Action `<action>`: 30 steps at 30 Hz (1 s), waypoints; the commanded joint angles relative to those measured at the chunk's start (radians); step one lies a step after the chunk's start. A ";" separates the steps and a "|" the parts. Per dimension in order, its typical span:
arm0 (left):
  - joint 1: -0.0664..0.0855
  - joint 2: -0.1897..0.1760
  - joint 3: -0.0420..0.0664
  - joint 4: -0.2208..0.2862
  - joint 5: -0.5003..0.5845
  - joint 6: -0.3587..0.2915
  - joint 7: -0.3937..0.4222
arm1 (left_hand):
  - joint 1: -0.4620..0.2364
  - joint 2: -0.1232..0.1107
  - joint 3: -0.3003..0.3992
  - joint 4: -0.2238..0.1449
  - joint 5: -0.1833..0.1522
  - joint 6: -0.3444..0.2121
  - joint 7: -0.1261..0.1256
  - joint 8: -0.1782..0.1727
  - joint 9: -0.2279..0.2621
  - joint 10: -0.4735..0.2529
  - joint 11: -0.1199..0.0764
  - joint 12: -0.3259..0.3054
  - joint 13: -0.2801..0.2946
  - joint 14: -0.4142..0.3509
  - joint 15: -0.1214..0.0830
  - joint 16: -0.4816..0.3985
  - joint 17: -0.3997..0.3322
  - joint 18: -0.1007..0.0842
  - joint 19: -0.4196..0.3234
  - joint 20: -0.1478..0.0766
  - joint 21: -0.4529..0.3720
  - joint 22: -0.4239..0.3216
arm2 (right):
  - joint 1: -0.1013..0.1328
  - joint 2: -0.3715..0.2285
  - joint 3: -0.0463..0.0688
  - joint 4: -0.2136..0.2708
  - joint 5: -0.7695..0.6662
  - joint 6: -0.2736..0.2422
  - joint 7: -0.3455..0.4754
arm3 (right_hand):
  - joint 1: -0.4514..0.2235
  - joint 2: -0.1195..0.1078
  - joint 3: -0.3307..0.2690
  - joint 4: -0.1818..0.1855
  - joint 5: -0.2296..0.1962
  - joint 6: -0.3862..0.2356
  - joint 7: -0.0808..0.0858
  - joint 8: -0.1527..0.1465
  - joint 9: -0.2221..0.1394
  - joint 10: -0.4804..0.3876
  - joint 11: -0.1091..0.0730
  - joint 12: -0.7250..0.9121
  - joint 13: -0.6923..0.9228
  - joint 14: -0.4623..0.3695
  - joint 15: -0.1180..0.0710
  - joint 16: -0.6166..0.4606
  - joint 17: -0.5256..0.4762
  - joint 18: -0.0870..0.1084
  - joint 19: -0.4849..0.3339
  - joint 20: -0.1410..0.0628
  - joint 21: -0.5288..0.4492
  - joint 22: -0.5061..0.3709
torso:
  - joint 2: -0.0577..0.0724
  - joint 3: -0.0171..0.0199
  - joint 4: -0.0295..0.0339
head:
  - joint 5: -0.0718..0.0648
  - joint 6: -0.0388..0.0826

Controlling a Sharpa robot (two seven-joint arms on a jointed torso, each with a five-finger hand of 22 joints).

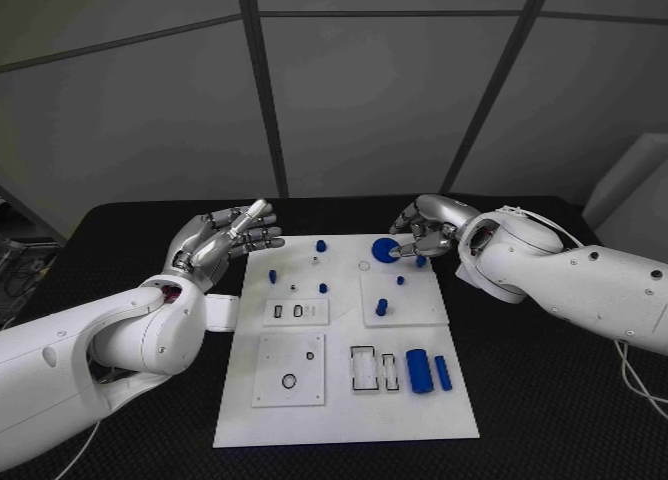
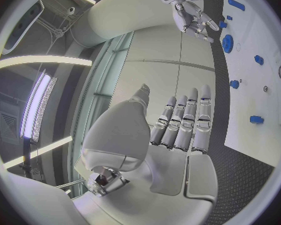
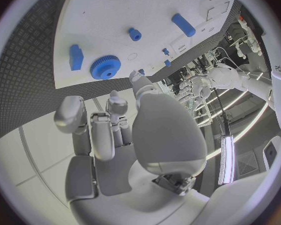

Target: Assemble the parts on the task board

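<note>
At the far end of the task board (image 1: 349, 415), hovering near the blue gear (image 1: 383, 250): right hand (image 1: 428, 230), fingers curled and slightly apart, holding nothing as far as the head view and right wrist view are showing. In the right wrist view, fingertips (image 3: 135, 76) hanging just beside the gear (image 3: 105, 67) but apart from it, with the gear lying flat on the white plate near its far right corner.

Judging the step in hand as the reach for the gear, the grasp not yet made. Calling next, probably, for lowering the fingers round the gear's toothed rim, pinching it, then carrying it to a peg or seat elsewhere on the board; which seat, impossible to tell from here.

Across the board, off its far left corner: left hand (image 1: 226, 238), raised over the black table (image 1: 565, 400), fingers straight and close together in the left wrist view (image 2: 178, 130), grasping nothing and touching nothing.

Further out on the board: small blue pegs (image 1: 321, 245) standing in the far half, a blue block (image 1: 421, 261) just beside the gear, and a thick blue cylinder (image 1: 419, 369) with a thinner blue rod (image 1: 442, 373) lying side by side toward the near right, next to empty rectangular slots (image 1: 375, 368).
</note>
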 commanded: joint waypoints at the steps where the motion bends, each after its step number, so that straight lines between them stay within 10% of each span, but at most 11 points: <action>1: 0.002 0.003 0.001 -0.001 -0.007 0.016 0.003 | 0.011 -0.002 0.000 -0.004 -0.004 -0.001 0.052 -0.003 -0.001 0.001 0.004 -0.005 -0.002 -0.003 0.004 -0.007 -0.001 -0.013 -0.005 0.000 0.000 -0.001 | 0.002 0.016 0.000 -0.021 0.036 0.060 -0.032 | 0.016 0.001 -0.010 0.017 0.004 -0.015 0.004 0.008 0.000 -0.009 0.008 0.023 0.028 0.074 0.006 0.007 0.096 -0.012 0.009 0.000 0.007 0.009 | 0.003 0.0000 0.0016 | -0.003 -0.004; 30: 0.001 0.011 0.001 -0.010 -0.012 0.022 -0.002 | 0.011 -0.002 -0.001 -0.005 -0.004 -0.003 0.051 -0.005 -0.001 0.001 0.004 -0.006 -0.002 -0.004 0.004 -0.008 -0.001 -0.013 -0.007 0.001 -0.001 -0.002 | 0.002 0.097 0.001 -0.127 -0.016 0.057 -0.075 | 0.054 0.016 -0.028 0.060 0.010 -0.051 0.013 0.035 -0.001 0.033 0.018 0.128 0.155 0.087 0.016 0.038 0.172 -0.023 0.041 0.009 0.047 0.080 | 0.006 -0.0013 0.0075 | -0.004 -0.017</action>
